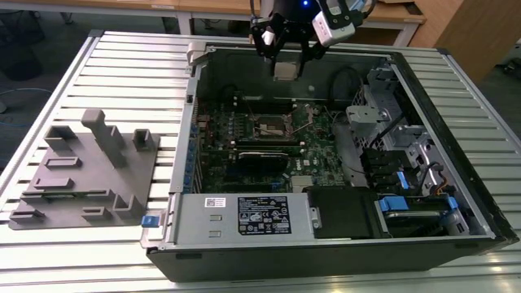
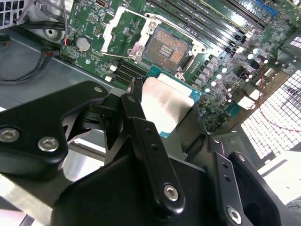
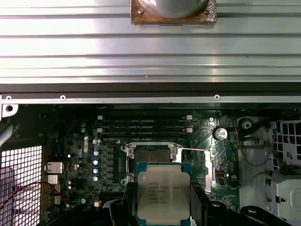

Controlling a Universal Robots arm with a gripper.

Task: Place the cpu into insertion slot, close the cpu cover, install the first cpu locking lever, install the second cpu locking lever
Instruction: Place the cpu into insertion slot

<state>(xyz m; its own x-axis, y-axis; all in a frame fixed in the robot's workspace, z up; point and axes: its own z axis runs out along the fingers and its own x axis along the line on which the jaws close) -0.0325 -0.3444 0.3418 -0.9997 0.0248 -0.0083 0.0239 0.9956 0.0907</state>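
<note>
The tool (image 2: 164, 113) pinches the cpu (image 3: 163, 195) by opposite edges, holding it in the air inside the open computer case (image 1: 326, 259). Beyond it the insertion slot (image 2: 167, 47) sits empty and its cpu cover (image 2: 112, 30) seems to stand open. Nothing is seated yet, and the cover and both levers remain.

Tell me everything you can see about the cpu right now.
The cpu is a flat square chip: dull silver-grey metal top with faint print, a green edge showing around it. It is gripped at two opposite sides by the jaws of the gripper, held in the air above the motherboard, close to the empty insertion slot but not in it. Nothing else touches it.
</note>
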